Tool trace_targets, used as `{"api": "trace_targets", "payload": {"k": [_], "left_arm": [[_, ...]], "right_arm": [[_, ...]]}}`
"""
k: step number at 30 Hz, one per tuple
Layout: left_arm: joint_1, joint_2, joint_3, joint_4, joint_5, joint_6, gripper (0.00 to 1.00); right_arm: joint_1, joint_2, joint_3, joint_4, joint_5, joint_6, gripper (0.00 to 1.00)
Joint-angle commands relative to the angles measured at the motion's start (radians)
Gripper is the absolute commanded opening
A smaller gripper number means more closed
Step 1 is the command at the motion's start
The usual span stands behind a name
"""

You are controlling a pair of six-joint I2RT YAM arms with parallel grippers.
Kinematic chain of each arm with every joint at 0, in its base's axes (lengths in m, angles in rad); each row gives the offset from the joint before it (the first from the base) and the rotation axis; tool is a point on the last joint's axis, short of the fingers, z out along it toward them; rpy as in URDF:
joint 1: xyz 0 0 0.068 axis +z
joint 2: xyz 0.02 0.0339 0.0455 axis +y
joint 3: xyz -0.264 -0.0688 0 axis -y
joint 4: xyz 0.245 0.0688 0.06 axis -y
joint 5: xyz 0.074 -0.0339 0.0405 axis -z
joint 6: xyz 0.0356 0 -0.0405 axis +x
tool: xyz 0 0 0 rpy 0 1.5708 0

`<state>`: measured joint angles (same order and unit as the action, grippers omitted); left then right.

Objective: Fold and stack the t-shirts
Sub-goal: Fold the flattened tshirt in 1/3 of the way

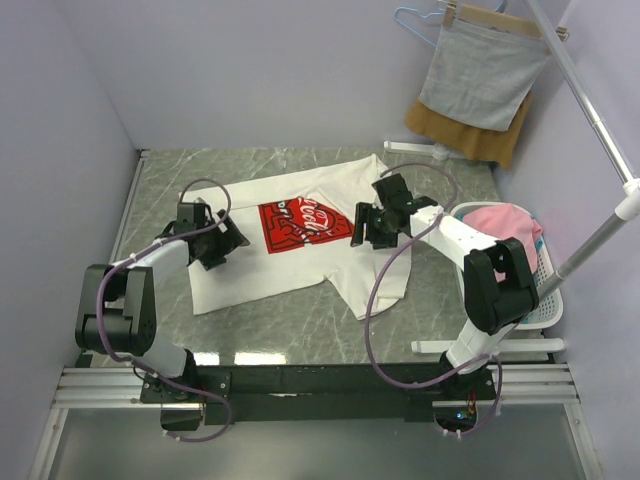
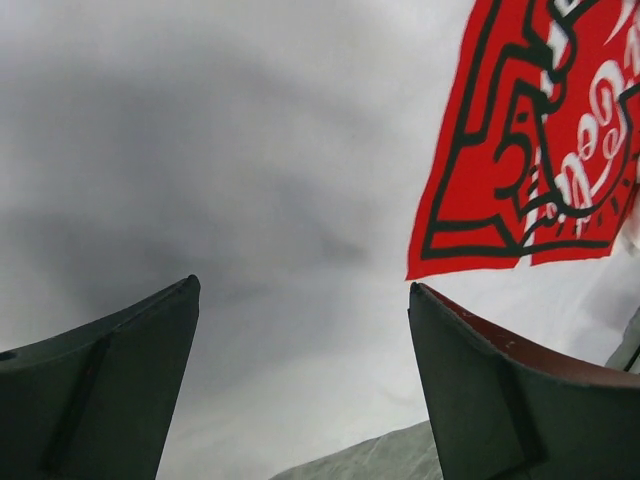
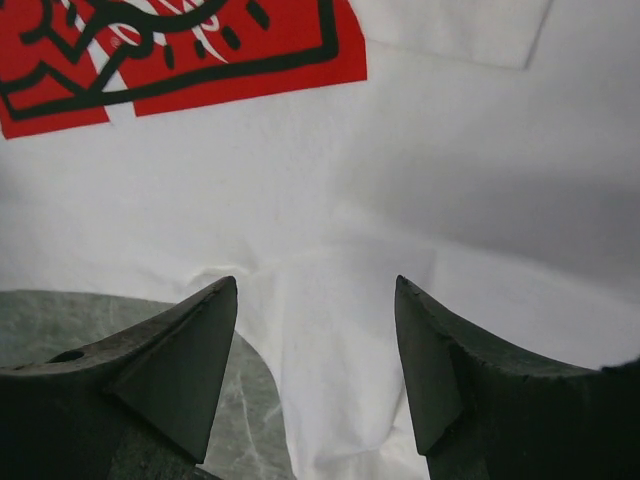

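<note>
A: Where's the white short-sleeved cotton t-shirt w/ red square chest print (image 1: 300, 262)?
B: Flat, print up, mid grey-green marble tabletop (image 1: 300, 335). Hem end to the left, sleeves to the right, near sleeve angled toward the arm bases and a bit wrinkled.
A: And the left end effector (image 1: 215, 242)?
B: Low over the hem end. Fingers spread, nothing btw them. Wrist cam shows white cloth and the print's edge.
A: The right end effector (image 1: 366, 224)?
B: Spread too, empty, just right of the print, btw the sleeves.
A: So first fold made, second not begun, I'd say. How to do it well?
B: Imo come straight down and pinch matching edges so the crease runs straight. Take both layers, not just the top. Lift only enough to clear, keep the cloth taut btw the arms, lay it over evenly. Thin cotton may slip or bunch, and that near sleeve could drag.
A: Anything nearby?
B: White plastic basket (image 1: 547, 297) w/ pink cloth, at right. Stay clear of it.
</note>
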<state>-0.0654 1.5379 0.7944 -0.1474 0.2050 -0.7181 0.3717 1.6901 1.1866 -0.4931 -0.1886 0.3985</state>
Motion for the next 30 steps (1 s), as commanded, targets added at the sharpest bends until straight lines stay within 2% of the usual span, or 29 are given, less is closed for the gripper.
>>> {"api": "trace_targets", "payload": {"k": [1,7,9,11,16,19,21,23,26,30], "left_arm": [[-0.005,-0.013,-0.046,-0.05,-0.048,-0.004,0.9],[-0.004,0.007,-0.041,-0.2,-0.148,0.017,0.89],[-0.001,-0.001,-0.024,-0.254,-0.202,0.014,0.92],[0.001,-0.015,-0.015,-0.277,-0.202,0.006,0.92],[0.009,-0.031,0.02,-0.372,-0.307,-0.02,0.95],[0.05,-0.048,0.031,-0.383,-0.308,-0.001,0.97],[0.102,-0.055,0.049,-0.354,-0.268,0.015,0.97],[0.116,-0.058,0.095,-0.354,-0.272,0.022,0.97],[0.115,-0.07,0.147,-0.348,-0.242,0.048,0.98],[0.113,-0.127,0.151,-0.317,-0.185,0.086,0.99]], "right_arm": [[0.006,0.014,-0.033,0.002,0.069,0.02,0.7],[0.032,0.051,-0.088,-0.032,0.06,0.022,0.69],[0.055,0.048,-0.131,-0.032,0.035,0.025,0.69],[0.073,0.042,-0.163,-0.029,0.005,0.04,0.69],[0.182,0.014,-0.272,-0.024,-0.04,0.091,0.69],[0.258,-0.033,-0.326,-0.027,-0.052,0.124,0.69],[0.297,-0.079,-0.346,-0.032,-0.022,0.14,0.68],[0.318,-0.179,-0.337,-0.045,0.072,0.151,0.7],[0.305,-0.315,-0.296,-0.097,0.216,0.164,0.74],[0.262,-0.423,-0.295,-0.16,0.281,0.21,0.76]]}}
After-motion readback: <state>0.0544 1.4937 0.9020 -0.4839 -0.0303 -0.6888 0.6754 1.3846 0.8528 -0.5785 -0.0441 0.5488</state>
